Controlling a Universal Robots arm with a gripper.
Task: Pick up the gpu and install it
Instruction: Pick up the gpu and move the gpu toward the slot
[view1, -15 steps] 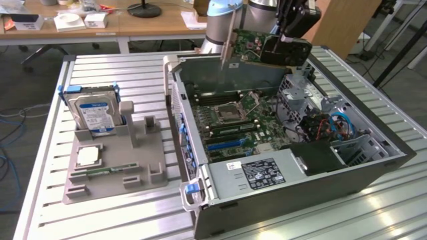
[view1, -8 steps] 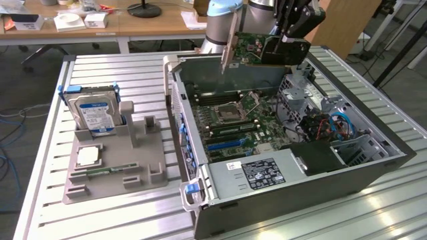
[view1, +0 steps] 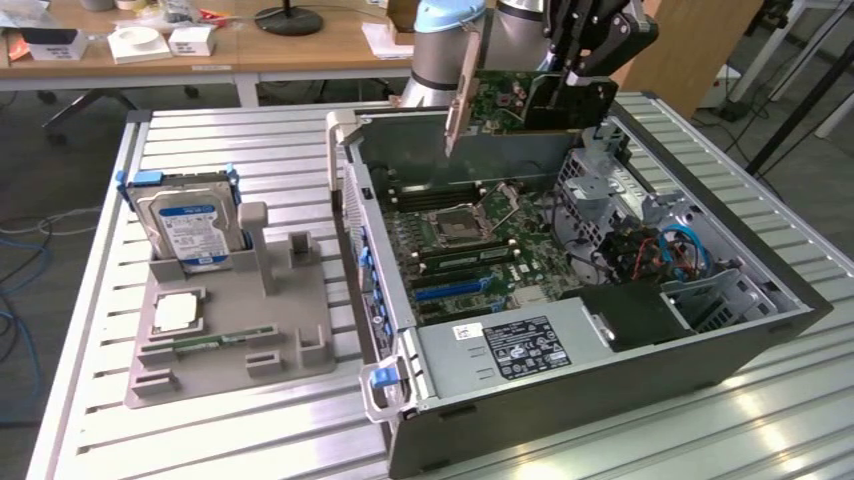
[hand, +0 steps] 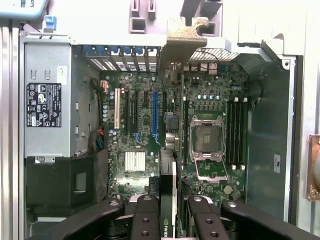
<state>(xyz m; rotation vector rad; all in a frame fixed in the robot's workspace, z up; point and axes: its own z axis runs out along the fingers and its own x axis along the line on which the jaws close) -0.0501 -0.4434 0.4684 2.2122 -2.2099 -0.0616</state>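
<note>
Lab w/ a wooden desk (view1: 267, 45) at the back. A slatted alu table (view1: 240, 130) is carrying everything. The open PC case (view1: 601, 420) is lying on its side at the exterior view's right. Its mobo (view1: 467, 235) is facing up, w/ the CPU socket (view1: 461, 215) mid-board and the PSU (view1: 521, 345) at the near end. A grey fixture tray (view1: 254, 335) is sitting just beside the case on the exterior view's left. It's holding an upright HDD (view1: 187, 225) w/ blue label, a CPU (view1: 178, 312) lying flat and a RAM stick (view1: 211, 343) near that.

Gripper (view1: 577, 88) is hanging over the far end of the case, clamped on the gpu (view1: 501, 100), pinching both faces of the card. The gpu is hanging in the air on edge, clear of the mobo. Its metal bracket (view1: 458, 110) is sitting at the end toward the exterior view's left.

In the wrist view the card is showing edge-on between the fingers (hand: 145, 220), running above the board between the blue PCIe slot (hand: 155, 112) and the socket, not seated in any slot.
</note>
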